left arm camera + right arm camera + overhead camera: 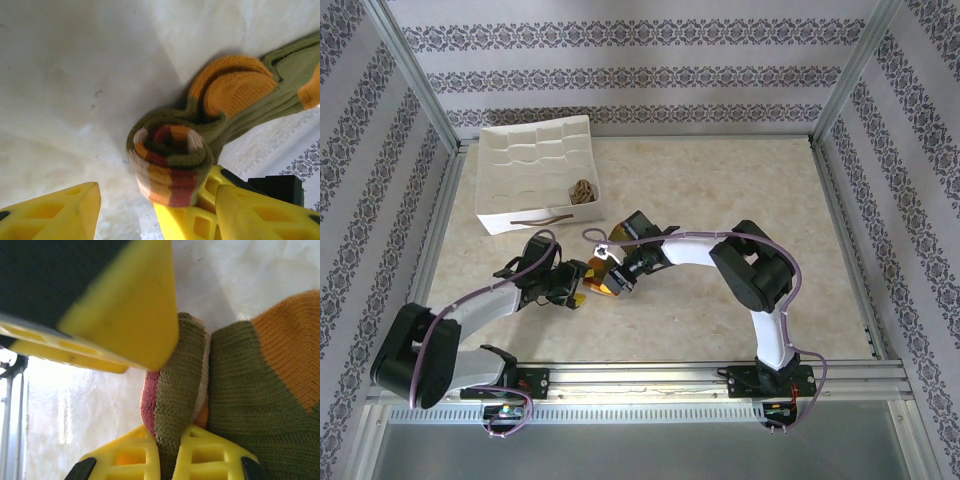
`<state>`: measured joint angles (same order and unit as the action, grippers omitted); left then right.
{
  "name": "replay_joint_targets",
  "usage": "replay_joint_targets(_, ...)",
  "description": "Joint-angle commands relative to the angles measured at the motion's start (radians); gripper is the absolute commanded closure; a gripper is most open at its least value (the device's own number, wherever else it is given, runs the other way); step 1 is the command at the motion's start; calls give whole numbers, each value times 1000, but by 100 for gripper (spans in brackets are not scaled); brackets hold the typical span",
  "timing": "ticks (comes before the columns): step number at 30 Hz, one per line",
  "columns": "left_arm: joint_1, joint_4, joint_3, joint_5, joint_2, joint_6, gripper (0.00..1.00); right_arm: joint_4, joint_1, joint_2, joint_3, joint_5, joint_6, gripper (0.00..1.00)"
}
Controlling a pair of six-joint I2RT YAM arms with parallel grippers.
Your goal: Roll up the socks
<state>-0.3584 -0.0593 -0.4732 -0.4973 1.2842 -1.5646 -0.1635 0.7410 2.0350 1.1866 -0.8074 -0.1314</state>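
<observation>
The olive green sock (235, 107) with orange toe and heel lies on the table, its striped cuff wound into a roll (167, 165). My right gripper (167, 432) is shut beside that roll (175, 390), with at most a thin layer of cloth between its fingers. My left gripper (160, 192) stands open just before the roll, its fingers wide apart and not pinching it. In the top view the two grippers, left (570, 292) and right (620, 272), meet over the sock (600, 278) at the table's near middle. The tan-and-brown argyle sock (582, 190) sits rolled in the white tray.
The white divided tray (535, 160) stands at the back left of the table. A brown strap handle is fixed to its front side. A finger of the left gripper (125, 315) looms close above the roll in the right wrist view.
</observation>
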Motion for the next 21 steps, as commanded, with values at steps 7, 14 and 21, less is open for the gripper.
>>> replay_joint_targets(7, -57, 62, 6, 17, 140, 16, 66, -157, -22, 104, -17, -27, 87, 100)
replay_joint_targets(14, -78, -180, 2, 29, 143, 29, 100, -111, 12, -35, -60, 73, -37, 80)
replay_joint_targets(21, -77, -357, -70, 40, 113, 53, 100, 389, 170, -456, -463, 581, -251, 42)
